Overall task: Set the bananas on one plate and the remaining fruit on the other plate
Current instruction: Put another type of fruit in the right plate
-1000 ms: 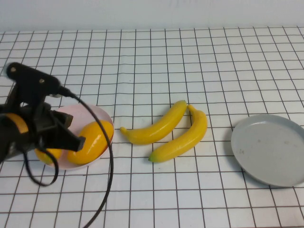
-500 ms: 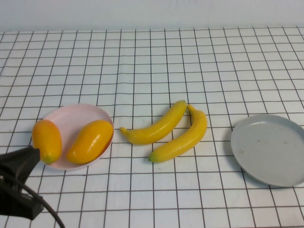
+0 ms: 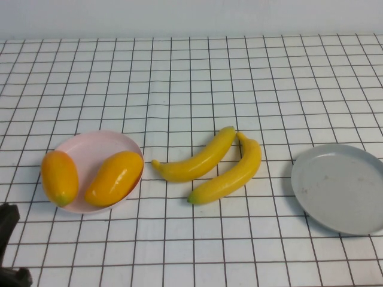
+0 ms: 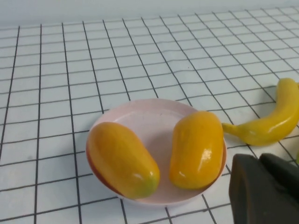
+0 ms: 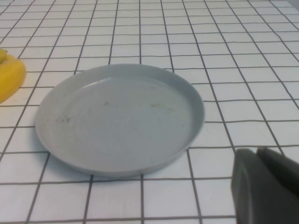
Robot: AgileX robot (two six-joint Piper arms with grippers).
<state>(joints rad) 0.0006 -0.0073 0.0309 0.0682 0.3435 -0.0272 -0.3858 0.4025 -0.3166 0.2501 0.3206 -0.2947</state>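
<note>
While the high view shows most of the scene, it catches little of the arms: the left gripper (image 3: 11, 251) is only a dark shape at the lower left corner of the frame, and whether it is wide or narrow I cannot tell; the right gripper is out of this view. On the gridded bench (image 3: 191, 78), the pink plate (image 3: 78, 148) sits at left of centre with both oval fruits on it, one fruit (image 3: 59, 177) lying over the plate's left rim and the other fruit (image 3: 114, 177) toward its right edge. Two bananas (image 3: 209, 164) lie side by side on the bench in the middle of the frame, touching near their upper ends, well apart from the grey plate (image 3: 338, 188) at the right, which holds nothing. From the left wrist view, the pink plate (image 4: 154, 116) fills the centre with both fruits (image 4: 122, 159) on it, a banana (image 4: 271, 123) shows at the right edge, and the left gripper (image 4: 266, 191) is a dark mass at the lower right. From the right wrist view, the grey plate (image 5: 119, 116) sits centre frame, a banana tip (image 5: 10, 77) at the left edge, and the right gripper (image 5: 266, 186) at the lower right, its state not readable. Judging from this, the bananas remain to be moved; being glossy, curved and touching, one could slip from a grasp or drag its neighbour, and the overhanging fruit could roll off if the pink plate is bumped.
</note>
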